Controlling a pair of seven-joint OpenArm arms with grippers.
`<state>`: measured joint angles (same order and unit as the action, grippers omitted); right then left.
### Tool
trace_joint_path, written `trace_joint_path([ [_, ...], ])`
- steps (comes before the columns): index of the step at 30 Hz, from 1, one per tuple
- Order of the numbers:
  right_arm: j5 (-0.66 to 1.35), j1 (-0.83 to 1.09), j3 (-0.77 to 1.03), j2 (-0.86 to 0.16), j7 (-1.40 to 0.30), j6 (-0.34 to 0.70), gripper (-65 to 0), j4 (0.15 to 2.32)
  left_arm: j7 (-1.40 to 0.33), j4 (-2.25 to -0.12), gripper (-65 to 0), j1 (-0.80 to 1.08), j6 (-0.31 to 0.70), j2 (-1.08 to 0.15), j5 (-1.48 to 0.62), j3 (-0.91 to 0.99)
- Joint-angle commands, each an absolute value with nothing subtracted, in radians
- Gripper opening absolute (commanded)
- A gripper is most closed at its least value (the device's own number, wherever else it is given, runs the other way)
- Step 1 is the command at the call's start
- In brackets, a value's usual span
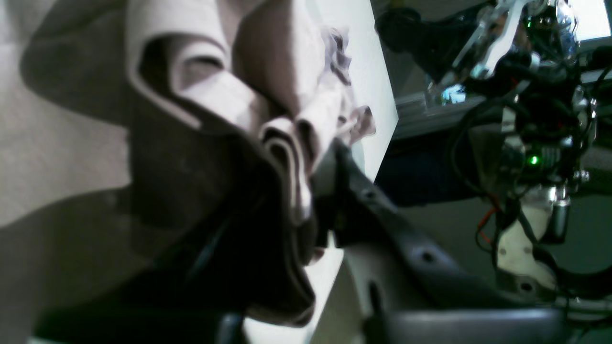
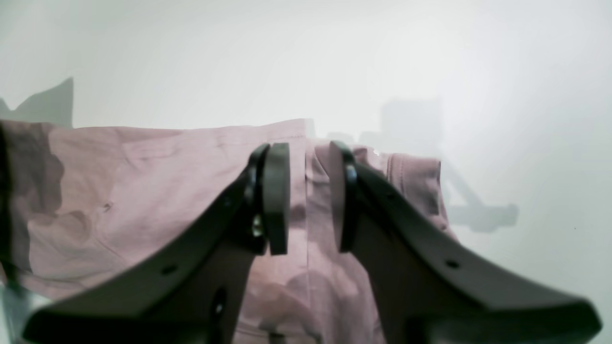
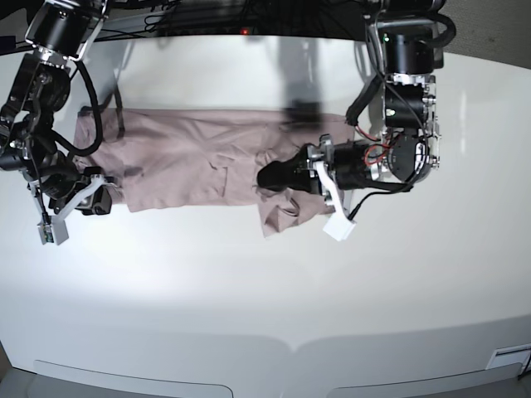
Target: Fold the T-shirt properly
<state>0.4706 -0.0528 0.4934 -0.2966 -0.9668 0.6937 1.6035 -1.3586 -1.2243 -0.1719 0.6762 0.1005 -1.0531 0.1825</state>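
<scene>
Left wrist view
- T-shirt (image 1: 215, 95): one pink-mauve cloth, bunched in thick folds just ahead of the camera, filling the left and middle of the picture.
- Left tool (image 1: 311, 200): one dark finger (image 1: 373, 200) shows, lying against the right side of a rolled fold of the T-shirt; the other finger is lost in shadow under the cloth. Folds sit at the tool's mouth, but whether it is clamped on them or has let go cannot be told.
- Tabletop (image 1: 377, 81): a white strip to the right of the T-shirt, ending at an edge.

Right wrist view
- Right tool (image 2: 310, 196): two dark fingers (image 2: 277, 196) stand apart with a clear gap between them; nothing is gripped, the tool is released.
- T-shirt (image 2: 143, 191): lies flat just beyond and under the fingertips, its straight upper edge running left from the tool; a seam shows through the gap.
- Tabletop (image 2: 334, 57): bare white beyond the T-shirt.

Base view
- T-shirt (image 3: 191, 157): one, spread along the tabletop (image 3: 265, 298) between the two tools, smooth on the picture's left, crumpled at its right end.
- Right tool (image 3: 98, 199): at the T-shirt's left lower corner.
- Left tool (image 3: 274, 176): on the crumpled right end of the T-shirt.
- Count: two tools, one T-shirt.
</scene>
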Motion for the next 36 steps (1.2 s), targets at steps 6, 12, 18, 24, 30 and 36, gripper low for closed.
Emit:
trace_joint_path([
  [6, 0.483, -0.072, 0.497, -0.313, -0.939, 0.698, -49.8, 1.623, -1.376, -1.243, -38.2, -0.194, 0.677, 0.112, -1.243, 0.180],
  [12, 0.483, -0.072, 0.497, -0.313, -0.940, 0.698, -49.8, 1.623, -1.383, -1.243, -38.2, -0.194, 0.685, 0.118, -1.260, 0.174],
  [18, 0.483, -0.072, 0.497, -0.313, -0.939, 0.698, -49.8, 1.623, -1.353, -1.243, -38.2, -0.194, 0.698, 0.119, -1.177, 0.174],
  [24, 0.483, -0.072, 0.497, -0.313, -0.940, 0.698, -49.8, 1.623, -1.033, -1.243, -38.4, -0.194, 0.698, 0.119, -0.742, 0.174],
  [30, 0.488, -0.072, 0.497, -0.312, -0.920, 0.698, -49.8, 1.623, -0.936, -1.243, -41.7, -0.194, 0.698, 0.150, -0.724, 0.150],
  [36, 0.509, -0.072, 0.497, -0.313, -0.921, 0.698, -49.8, 1.623, -0.877, -1.243, -42.1, -0.195, 0.698, 0.150, -0.721, -0.035],
])
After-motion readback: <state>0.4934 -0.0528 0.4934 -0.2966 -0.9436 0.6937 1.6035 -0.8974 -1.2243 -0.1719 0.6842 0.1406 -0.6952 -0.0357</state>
